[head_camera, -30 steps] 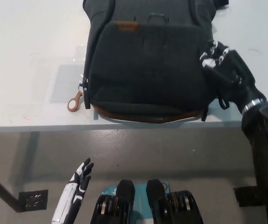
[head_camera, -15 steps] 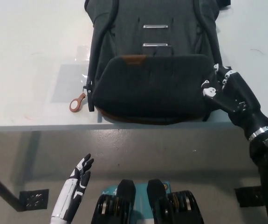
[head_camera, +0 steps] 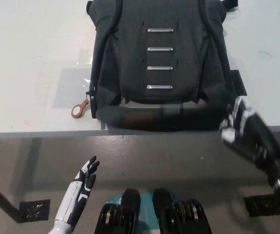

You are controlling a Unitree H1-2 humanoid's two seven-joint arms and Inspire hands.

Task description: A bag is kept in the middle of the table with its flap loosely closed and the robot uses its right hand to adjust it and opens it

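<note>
Head view, looking steeply down: a dark grey bag [head_camera: 159, 63] lies in the middle of a white table [head_camera: 28, 58], its flap [head_camera: 164, 118] pulled toward the near edge, baring four metal bars [head_camera: 159, 58] on the front panel. The black right hand [head_camera: 242, 131] sits blurred at the flap's right end — whether its fingers pinch the fabric cannot be told. A brown zipper pull [head_camera: 79, 108] lies just left of the bag. The white left hand [head_camera: 81, 187] rests low at lower left — fingers apart, holding nothing.

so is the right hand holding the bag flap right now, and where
Cannot be told: the right hand is blurred beside the flap's right end. The left hand holds nothing.
</note>
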